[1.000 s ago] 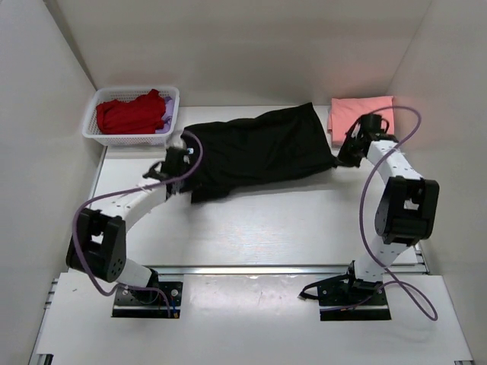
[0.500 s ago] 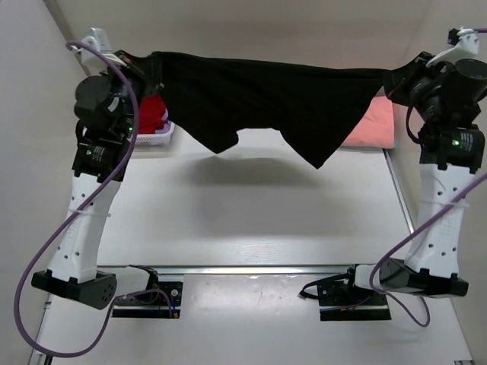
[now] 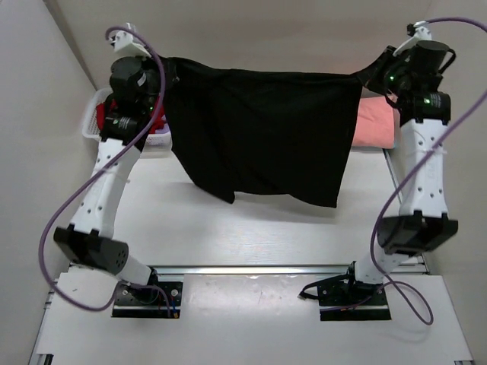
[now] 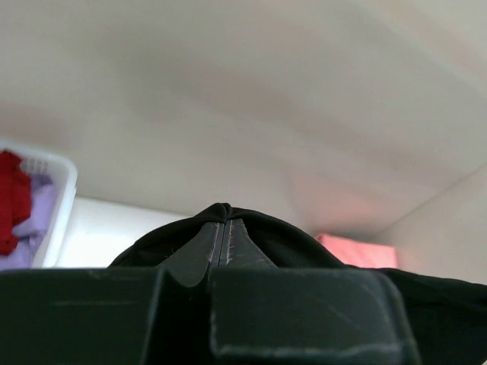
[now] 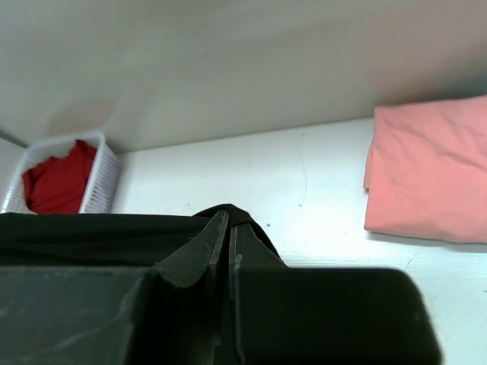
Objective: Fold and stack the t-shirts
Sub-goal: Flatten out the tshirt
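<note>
The black t-shirt (image 3: 262, 129) hangs spread out in the air between both arms, high above the table. My left gripper (image 3: 169, 67) is shut on its top left corner; the fabric bunches over the closed tips in the left wrist view (image 4: 222, 213). My right gripper (image 3: 364, 74) is shut on its top right corner, seen also in the right wrist view (image 5: 228, 214). The folded salmon-pink t-shirt (image 3: 377, 123) lies at the back right, partly behind the black one. The red t-shirt (image 5: 57, 182) and the lilac t-shirt (image 4: 42, 217) lie in the basket.
The white lattice basket (image 3: 91, 125) stands at the back left, mostly hidden by my left arm. Beige walls close in the table on the left, back and right. The arm bases sit at the near edge.
Both arms rose from the table and lifted the black t-shirt off it. In the last half second the grippers moved closer together and the shirt now hangs flatter and lower.
</note>
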### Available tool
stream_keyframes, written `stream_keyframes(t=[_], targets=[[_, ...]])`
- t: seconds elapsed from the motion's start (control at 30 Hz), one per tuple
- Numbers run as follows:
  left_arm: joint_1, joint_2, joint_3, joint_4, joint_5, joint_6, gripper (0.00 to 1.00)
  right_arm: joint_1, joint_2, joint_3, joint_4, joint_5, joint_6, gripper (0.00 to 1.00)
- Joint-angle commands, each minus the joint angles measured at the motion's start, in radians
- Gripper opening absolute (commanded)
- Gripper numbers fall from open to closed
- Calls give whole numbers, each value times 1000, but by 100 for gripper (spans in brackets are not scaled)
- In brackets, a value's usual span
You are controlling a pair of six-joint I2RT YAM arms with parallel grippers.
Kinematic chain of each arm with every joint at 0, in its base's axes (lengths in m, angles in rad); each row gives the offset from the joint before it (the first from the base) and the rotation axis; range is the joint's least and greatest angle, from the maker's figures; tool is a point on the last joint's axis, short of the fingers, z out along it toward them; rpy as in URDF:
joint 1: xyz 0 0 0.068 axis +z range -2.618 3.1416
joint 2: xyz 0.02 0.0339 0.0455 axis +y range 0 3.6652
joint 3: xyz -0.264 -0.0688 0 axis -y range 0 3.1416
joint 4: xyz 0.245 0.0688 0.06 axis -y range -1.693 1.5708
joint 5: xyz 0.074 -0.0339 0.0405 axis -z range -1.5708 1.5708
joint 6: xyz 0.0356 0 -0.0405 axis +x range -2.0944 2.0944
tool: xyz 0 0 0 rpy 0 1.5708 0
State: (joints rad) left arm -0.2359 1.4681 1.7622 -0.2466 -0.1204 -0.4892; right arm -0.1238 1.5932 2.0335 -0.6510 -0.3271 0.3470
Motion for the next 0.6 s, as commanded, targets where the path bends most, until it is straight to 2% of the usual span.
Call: stream_keyframes(t=[0.0, 0.1, 0.17, 0.2, 0.27, 0.33, 0.37, 0.43, 0.5, 0.53, 0.57], targets=[[29, 84, 54, 9, 24, 6, 0, 10, 91, 104, 27, -13, -20, 0], [55, 182, 127, 15, 31, 0, 0, 19, 227, 263, -5, -26, -26, 0], [58, 237, 237, -5, 36, 9, 0, 16, 350, 398, -50, -41, -20, 0], [69, 271, 268, -19, 38, 20, 0, 16, 376, 491, -62, -46, -13, 0], [76, 313, 382, -58, 33, 46, 0, 12, 415, 568, -49, -53, 3, 0], [81, 351, 530, -109, 30, 70, 0, 10, 370, 483, 32, -69, 18, 1], [86, 347, 558, -129, 22, 86, 0, 10, 322, 447, 53, -69, 27, 0], [78, 289, 519, -143, 16, 107, 0, 6, 259, 316, 120, -70, 30, 0], [66, 229, 455, -167, 2, 116, 0, 3, 231, 297, 99, -78, 33, 1], [40, 143, 296, -184, 10, 101, 0, 3, 229, 288, 9, -76, 12, 0], [32, 86, 242, -187, 16, 84, 0, 10, 223, 263, -4, -72, -11, 0]])
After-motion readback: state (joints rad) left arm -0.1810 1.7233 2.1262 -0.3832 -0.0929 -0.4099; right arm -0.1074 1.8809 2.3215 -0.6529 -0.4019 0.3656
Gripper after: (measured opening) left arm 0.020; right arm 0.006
